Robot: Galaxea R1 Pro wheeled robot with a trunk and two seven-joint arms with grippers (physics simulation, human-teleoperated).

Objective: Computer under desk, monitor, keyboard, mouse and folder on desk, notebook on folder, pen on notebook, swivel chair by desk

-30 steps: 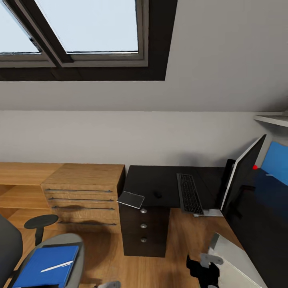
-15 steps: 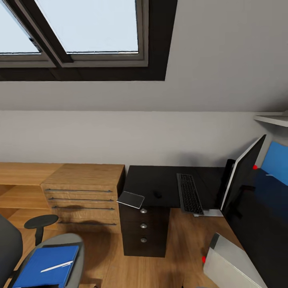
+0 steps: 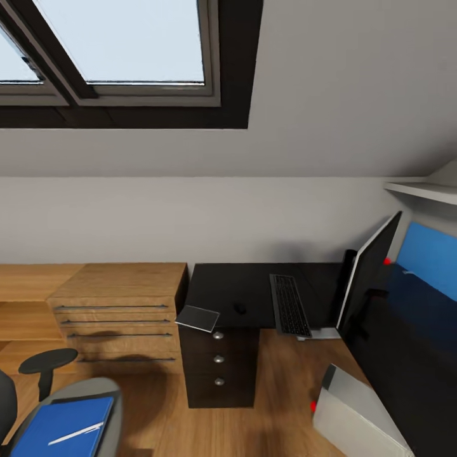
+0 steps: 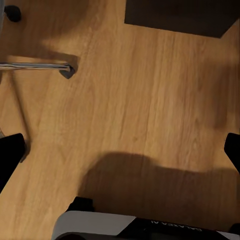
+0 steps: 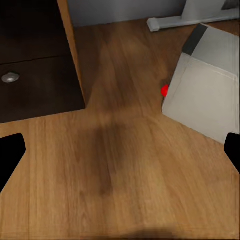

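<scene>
Head view, nearest first. The swivel chair (image 3: 60,416) stands at the lower left on the wooden floor (image 3: 285,381), its seat carrying the blue folder (image 3: 60,428) with the white pen (image 3: 76,433) lying across it. At the lower right the computer (image 3: 355,412), a light grey tower with a red light, rests on the floor under the near wing of the desk (image 3: 254,285). Farther back, the notebook (image 3: 198,317) lies at the desk's front left corner, overhanging the edge above the dark drawer unit (image 3: 219,365). The mouse (image 3: 240,308) sits just beside it toward the middle, the keyboard (image 3: 289,304) farther right, reaching the front edge, and the monitor (image 3: 367,276) stands on edge to the camera at the right. A light wooden cabinet (image 3: 120,304) adjoins the desk's left side.

Both wrist views look down at bare floor. Each shows dark fingertip corners at opposite margins, so the left gripper (image 4: 120,155) and the right gripper (image 5: 120,150) appear spread wide and hold nothing.

Judged step: turn right, away from the chair, toward the desk and computer. Collecting the folder well probably means lifting the pen off first, since it would likely roll off a tilted folder. Open floor lies between chair and drawer unit; the chair's chrome leg (image 4: 35,66) and the tower's corner bound it.
</scene>
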